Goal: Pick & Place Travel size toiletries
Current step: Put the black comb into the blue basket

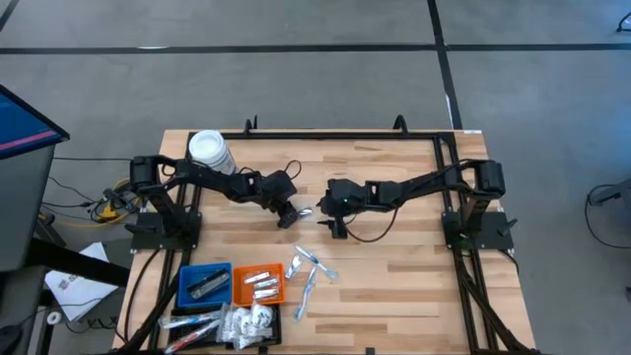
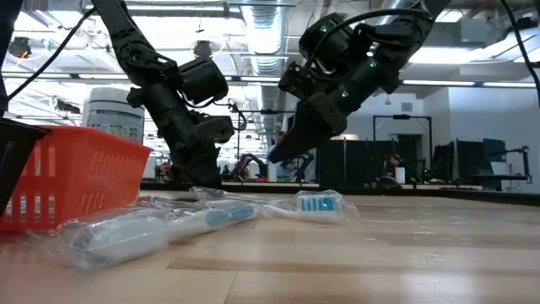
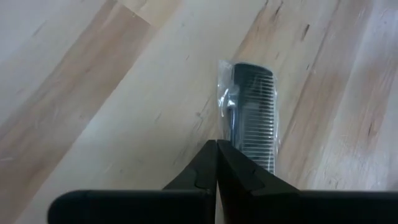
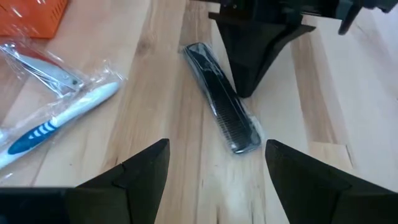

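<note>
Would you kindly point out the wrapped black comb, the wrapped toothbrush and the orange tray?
black comb (image 4: 222,106), right wrist view, mid-spine.
toothbrush (image 4: 68,112), right wrist view, white handle.
orange tray (image 2: 84,169), low view, front wall.

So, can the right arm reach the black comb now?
Probably yes: the right gripper has its jaws open facing the black comb, bare table between. The shut left gripper stands close beside it, though.

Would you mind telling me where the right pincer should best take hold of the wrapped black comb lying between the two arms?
Probably at mid-length, from above. The comb lies flat on the table, long and slim, so closing across its narrow width suits it. The right pincer is open. The shut left pincer stands beside the comb, crowding that side.
</note>
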